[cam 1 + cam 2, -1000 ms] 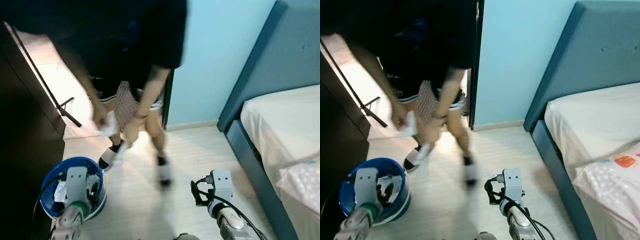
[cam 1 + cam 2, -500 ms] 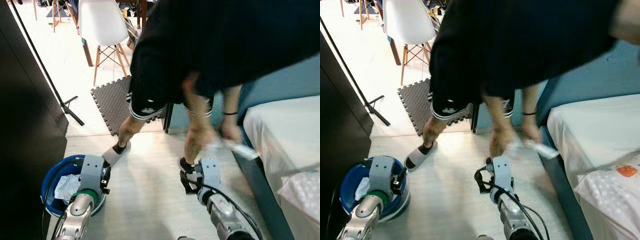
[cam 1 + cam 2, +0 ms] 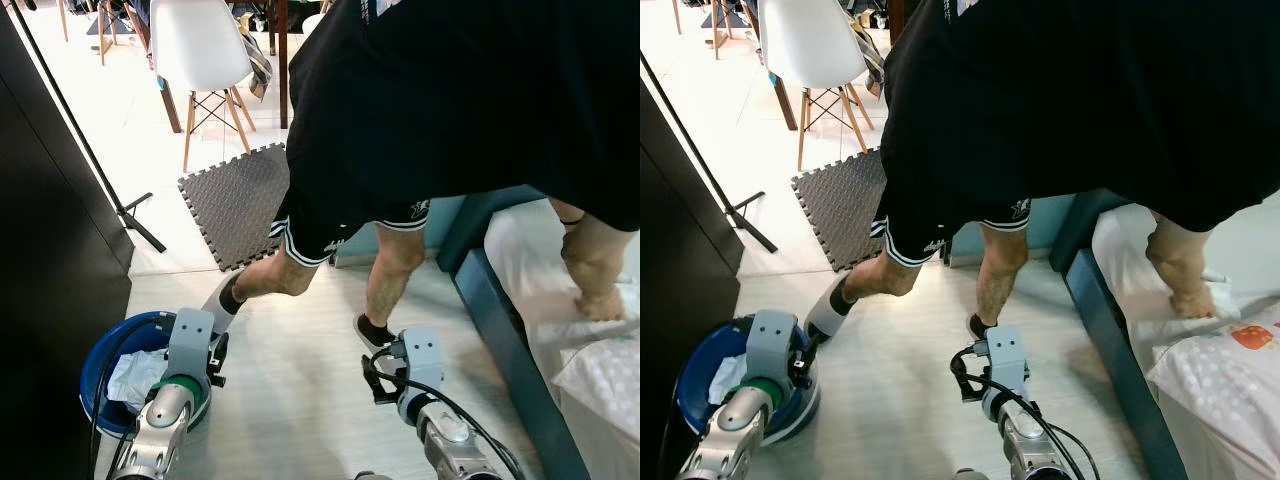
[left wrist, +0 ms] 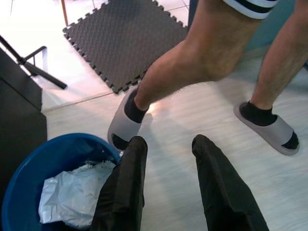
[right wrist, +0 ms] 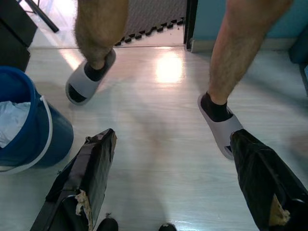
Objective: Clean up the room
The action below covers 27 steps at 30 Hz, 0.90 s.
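The blue bucket (image 3: 110, 375) with crumpled white trash (image 4: 74, 197) in it sits on the floor by the dark cabinet (image 3: 50, 300), right under the left pincer (image 4: 168, 185), which hangs open and empty. Looks like a between-pickups pause: the right pincer (image 5: 175, 180) is spread wide over bare floor, so next it needs a new target. A person (image 3: 460, 120) leaning over the bed (image 3: 1200, 290) hides part of the room.

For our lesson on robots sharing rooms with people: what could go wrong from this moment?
1. The person leans over the bed, feet just ahead of the open right gripper; moving forward might strike a slipper.
2. The open left gripper hangs beside the blue bucket; a swing could tip it.
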Tool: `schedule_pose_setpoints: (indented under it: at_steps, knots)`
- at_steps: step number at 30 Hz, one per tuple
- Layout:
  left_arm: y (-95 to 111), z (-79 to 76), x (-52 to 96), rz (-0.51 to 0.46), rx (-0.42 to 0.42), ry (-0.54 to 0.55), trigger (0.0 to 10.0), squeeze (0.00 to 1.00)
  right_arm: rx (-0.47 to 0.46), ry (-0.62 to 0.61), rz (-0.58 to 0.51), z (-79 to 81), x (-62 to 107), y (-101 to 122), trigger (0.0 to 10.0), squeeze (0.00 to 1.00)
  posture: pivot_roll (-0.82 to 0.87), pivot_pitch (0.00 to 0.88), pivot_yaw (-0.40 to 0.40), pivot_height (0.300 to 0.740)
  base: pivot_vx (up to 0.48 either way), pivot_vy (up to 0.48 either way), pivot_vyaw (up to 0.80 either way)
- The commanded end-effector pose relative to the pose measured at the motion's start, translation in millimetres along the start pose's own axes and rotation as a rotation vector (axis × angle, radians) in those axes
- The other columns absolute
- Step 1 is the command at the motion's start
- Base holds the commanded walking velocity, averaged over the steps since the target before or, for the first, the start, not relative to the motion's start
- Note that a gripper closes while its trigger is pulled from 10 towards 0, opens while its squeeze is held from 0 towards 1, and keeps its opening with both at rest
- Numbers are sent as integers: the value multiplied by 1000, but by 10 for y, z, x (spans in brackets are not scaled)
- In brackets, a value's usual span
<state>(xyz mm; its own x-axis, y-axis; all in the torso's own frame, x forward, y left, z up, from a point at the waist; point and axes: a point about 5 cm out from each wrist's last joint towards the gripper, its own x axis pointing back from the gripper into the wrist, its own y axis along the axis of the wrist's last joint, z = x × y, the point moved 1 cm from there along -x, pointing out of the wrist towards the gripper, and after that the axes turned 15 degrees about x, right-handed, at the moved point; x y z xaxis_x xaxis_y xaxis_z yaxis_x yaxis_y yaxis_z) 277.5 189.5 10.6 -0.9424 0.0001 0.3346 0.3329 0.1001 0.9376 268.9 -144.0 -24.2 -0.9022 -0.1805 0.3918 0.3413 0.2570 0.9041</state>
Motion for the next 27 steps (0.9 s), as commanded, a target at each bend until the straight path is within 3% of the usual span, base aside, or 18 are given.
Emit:
schedule_pose_setpoints:
  at_steps: [1, 20, 27]
  knots:
    - [-105, 14, 37, 43, 9, 4, 10000, 0, -6, 2, 16, 7, 24, -52, 10000, 0, -75, 29, 15, 740, 0, 0, 0]
    - [-106, -3, 3, 44, 19, 16, 10000, 0, -4, 45, 14, 94, 21, -52, 10000, 0, -75, 33, 6, 740, 0, 0, 0]
    - [-98, -92, -2, 44, 52, -18, 10000, 0, -16, 44, 7, 95, 35, -61, 10000, 0, -84, 42, 9, 740, 0, 0, 0]
